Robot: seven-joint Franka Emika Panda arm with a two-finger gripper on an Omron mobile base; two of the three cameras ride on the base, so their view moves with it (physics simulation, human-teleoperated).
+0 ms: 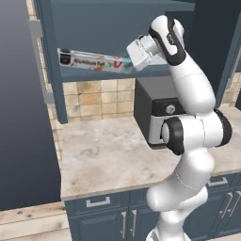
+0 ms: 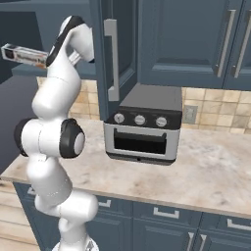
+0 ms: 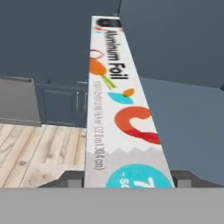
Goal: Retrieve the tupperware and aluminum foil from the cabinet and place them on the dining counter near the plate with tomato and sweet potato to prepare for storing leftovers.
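The aluminum foil [image 1: 92, 61] is a long white box with black lettering, lying level at the height of the cabinet shelf [image 1: 101, 74]. It sticks out leftwards past the cabinet's open front [image 2: 22, 55]. My gripper [image 1: 131, 63] is shut on its teal end. In the hand view the aluminum foil [image 3: 118, 109] runs away from me, and both fingertips [image 3: 72, 177] press against its sides at my gripper [image 3: 128, 178]. The cabinet's open door [image 2: 122, 44] with its grey bar handle stands to the right of the arm. The tupperware, the plate and the dining counter are out of view.
A toaster oven [image 2: 142, 130] stands on the beige wall counter [image 1: 108, 150] below the cabinet, close to my elbow. A dark open door [image 1: 19, 103] fills the left. Wooden floor [image 3: 39, 148] lies below the box's far end. Closed upper cabinets [image 2: 196, 39] line the right.
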